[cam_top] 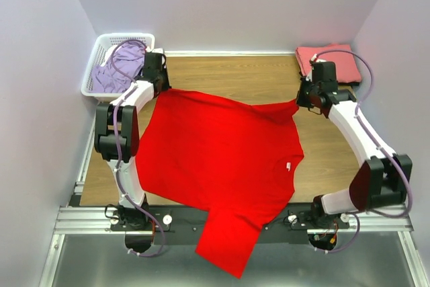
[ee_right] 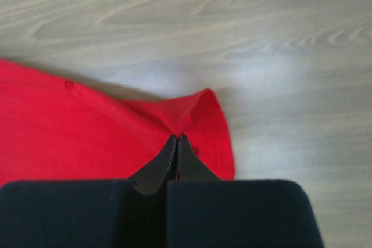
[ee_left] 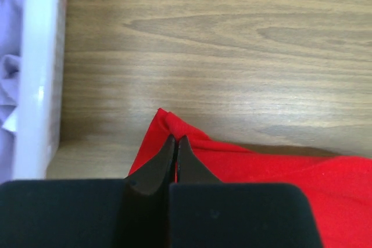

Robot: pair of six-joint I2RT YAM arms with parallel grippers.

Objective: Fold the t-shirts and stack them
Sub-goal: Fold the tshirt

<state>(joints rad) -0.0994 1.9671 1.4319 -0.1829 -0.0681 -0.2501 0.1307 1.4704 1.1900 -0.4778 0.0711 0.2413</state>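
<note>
Wood table, plain pale walls, both arms reaching to the far side.

Red tee is the biggest thing on the table. It's spread open and mostly flat across the middle, and one flap hangs over the near edge btwn the arm bases. No fold in it yet.

Salmon-pink tee is in the far-right corner, squared up. Looks folded, so I'd count that one done and treat it as the stack base.

White basket is in the far-left corner, w/ the lavender tee bunched up inside. Not out, not folded.

Left gripper: jaws pressed together, pinching the red tee's far-left corner. Cloth peaks up at the tips, just beside the basket wall.

Right gripper: same thing, jaws closed on the far-right corner of the red tee, w/ a small ridge of cloth pulled up at the tips.

White neck tag shows near the right edge, so the collar is on the right and the tee lies sideways to the arms.

Progress est: approx 1 of 3 done. Left to do: fold the red tee (both corners are gripped, so it looks like the start of the first fold), put it on the pink one, then pull the lavender tee, fold it, stack it.
</note>
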